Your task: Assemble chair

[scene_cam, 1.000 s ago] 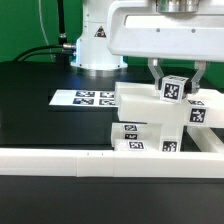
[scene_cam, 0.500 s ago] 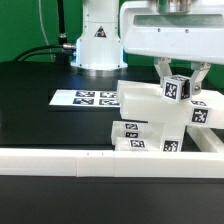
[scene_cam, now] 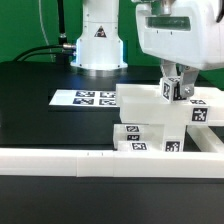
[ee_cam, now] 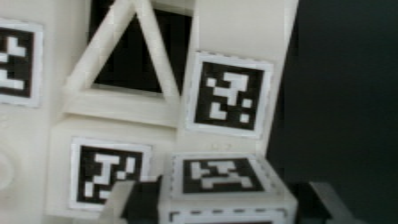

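Worktop (scene_cam: 30,110), black, carries everything. Far to the exterior view's left of the fingers (scene_cam: 164,73) lies the marker board (scene_cam: 84,98), flat, with its row of tags facing up. Behind it, and also left of the fingers, stands the arm's base (scene_cam: 98,40). A long plain white rail (scene_cam: 60,160) runs along the near edge, below and in front of the fingers.

Next comes the chair (scene_cam: 148,112), a stack of chunky white tagged pieces. It sits directly beneath the fingers and reaches well out to either side of them, with its front just behind the rail.

The fingers hang over the upper right part of that stack. They are drawn in to a narrow gap and clamp a small cube block (scene_cam: 172,90) between them, its tag facing the camera. The wrist view shows the cube block (ee_cam: 217,180) gripped on both sides by the dark fingers (ee_cam: 135,206), with tagged chair (ee_cam: 228,92) pieces close behind it. Whether the cube block touches the stack I cannot tell.
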Controlling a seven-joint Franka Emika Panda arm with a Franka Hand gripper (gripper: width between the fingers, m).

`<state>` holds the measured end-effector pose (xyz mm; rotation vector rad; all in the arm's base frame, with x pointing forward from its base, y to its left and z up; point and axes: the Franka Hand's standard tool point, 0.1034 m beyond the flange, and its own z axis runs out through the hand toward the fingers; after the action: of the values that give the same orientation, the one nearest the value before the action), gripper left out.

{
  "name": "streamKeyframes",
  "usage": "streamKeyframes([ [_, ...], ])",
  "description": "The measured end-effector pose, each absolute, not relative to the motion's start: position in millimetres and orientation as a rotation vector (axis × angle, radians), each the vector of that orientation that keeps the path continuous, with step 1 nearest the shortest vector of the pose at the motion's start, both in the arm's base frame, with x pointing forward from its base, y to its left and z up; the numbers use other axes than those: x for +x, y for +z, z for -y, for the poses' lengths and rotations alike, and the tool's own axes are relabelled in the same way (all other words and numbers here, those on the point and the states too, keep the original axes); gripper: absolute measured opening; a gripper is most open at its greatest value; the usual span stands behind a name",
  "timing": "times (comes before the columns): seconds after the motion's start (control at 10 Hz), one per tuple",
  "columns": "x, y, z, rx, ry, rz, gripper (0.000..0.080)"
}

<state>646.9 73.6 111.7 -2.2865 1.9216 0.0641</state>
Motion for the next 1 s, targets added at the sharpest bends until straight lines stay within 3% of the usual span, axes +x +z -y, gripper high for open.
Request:
streamKeyframes([
  [0.2, 646.8, 111.4, -73.6, -2.306, 0.062, -1.899, 0.0282],
  [0.4, 647.1, 109.8, -70.5, -2.389, 0.053, -1.795, 0.0516],
  [0.5, 647.9, 110.2, -69.5, -2.461, 0.043, -1.692, 0.0516],
  [0.6, 647.7, 109.9, -69.8, -2.533, 0.033, -1.580, 0.0621],
  [1.0, 646.9, 109.6, -69.2, -2.763, 0.000, -1.152, 0.0648],
])
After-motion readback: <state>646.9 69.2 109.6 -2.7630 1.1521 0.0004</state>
